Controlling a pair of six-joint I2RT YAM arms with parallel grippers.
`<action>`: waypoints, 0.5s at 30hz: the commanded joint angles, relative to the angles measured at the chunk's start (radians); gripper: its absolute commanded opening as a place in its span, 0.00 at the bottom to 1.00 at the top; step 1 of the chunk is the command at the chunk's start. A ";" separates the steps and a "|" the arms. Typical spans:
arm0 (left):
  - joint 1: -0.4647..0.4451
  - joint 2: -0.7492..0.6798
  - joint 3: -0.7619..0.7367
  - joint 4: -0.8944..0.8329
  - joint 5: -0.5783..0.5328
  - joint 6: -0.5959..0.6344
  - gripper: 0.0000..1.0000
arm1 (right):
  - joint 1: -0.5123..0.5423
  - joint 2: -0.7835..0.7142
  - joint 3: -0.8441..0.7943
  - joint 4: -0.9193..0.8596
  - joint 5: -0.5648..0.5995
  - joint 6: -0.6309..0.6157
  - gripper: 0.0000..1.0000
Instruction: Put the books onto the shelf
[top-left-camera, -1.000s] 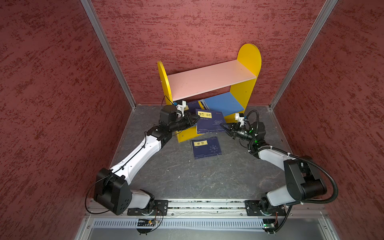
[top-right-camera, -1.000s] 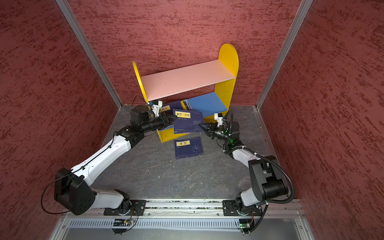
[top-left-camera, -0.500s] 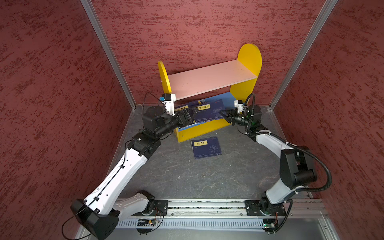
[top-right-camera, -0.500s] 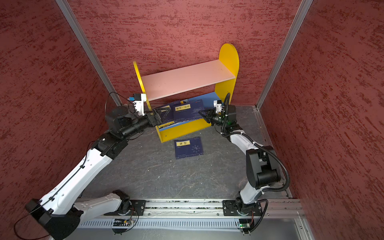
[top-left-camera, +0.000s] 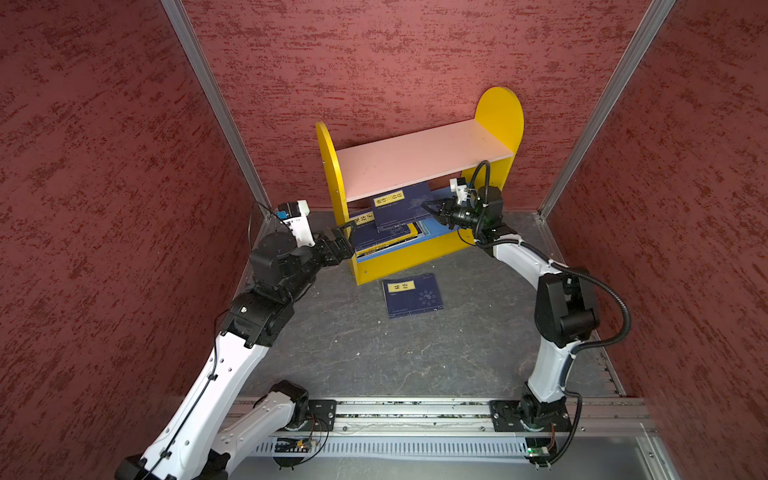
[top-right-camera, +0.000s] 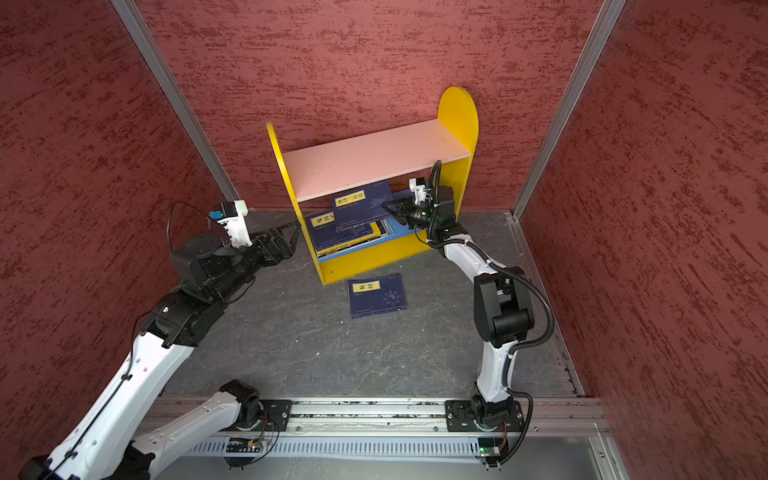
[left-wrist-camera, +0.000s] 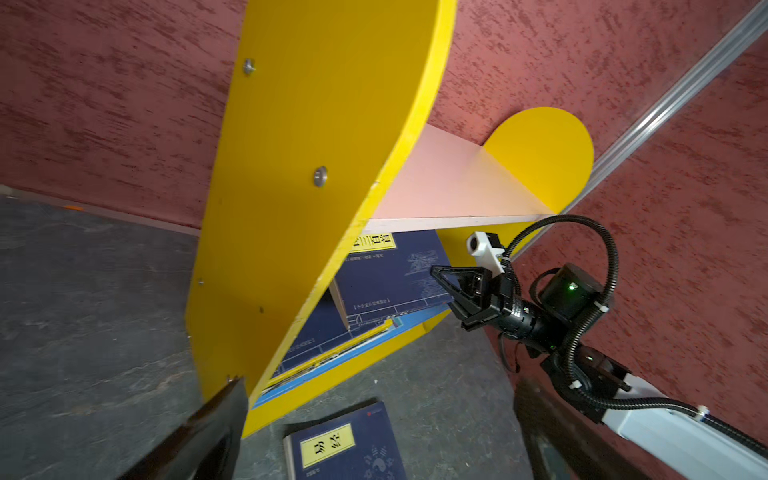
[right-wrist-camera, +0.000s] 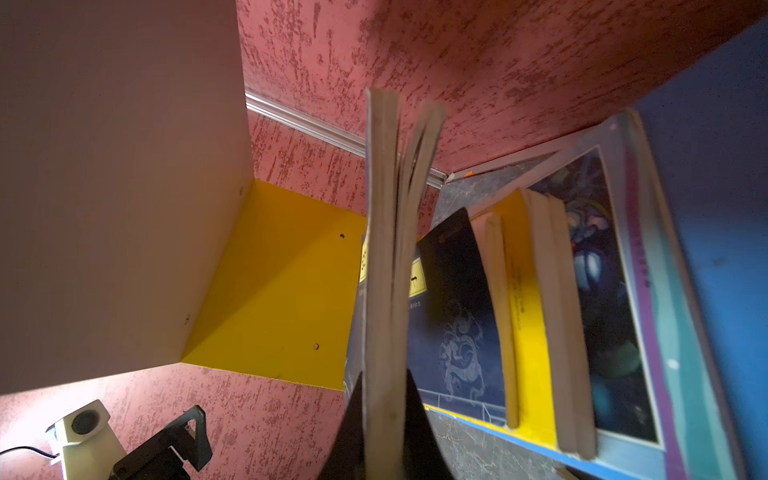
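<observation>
Right pincer (top-left-camera: 428, 205) clamps a navy book (top-left-camera: 409, 208) stretching straight ahead of it over the stack (top-left-camera: 386, 239) on the shelf (top-left-camera: 419, 160); left pincer (top-right-camera: 293, 239) gapes empty outside.

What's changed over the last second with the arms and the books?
Both claws carried the navy book from in front into the lower tier of the shelf, tilted over the stack. The left claw then let go, opened and drew back outside the side panel. The right claw still pinches its edge. The floor book and shelf stayed put.
</observation>
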 joint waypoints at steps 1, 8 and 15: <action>0.029 0.011 -0.035 -0.077 -0.035 0.026 0.99 | 0.033 0.048 0.082 -0.015 -0.028 -0.053 0.11; 0.069 0.031 -0.119 -0.046 -0.016 -0.044 0.99 | 0.073 0.150 0.178 -0.004 -0.028 -0.063 0.12; 0.095 0.047 -0.157 -0.040 -0.006 -0.075 0.99 | 0.106 0.213 0.264 -0.074 -0.057 -0.094 0.12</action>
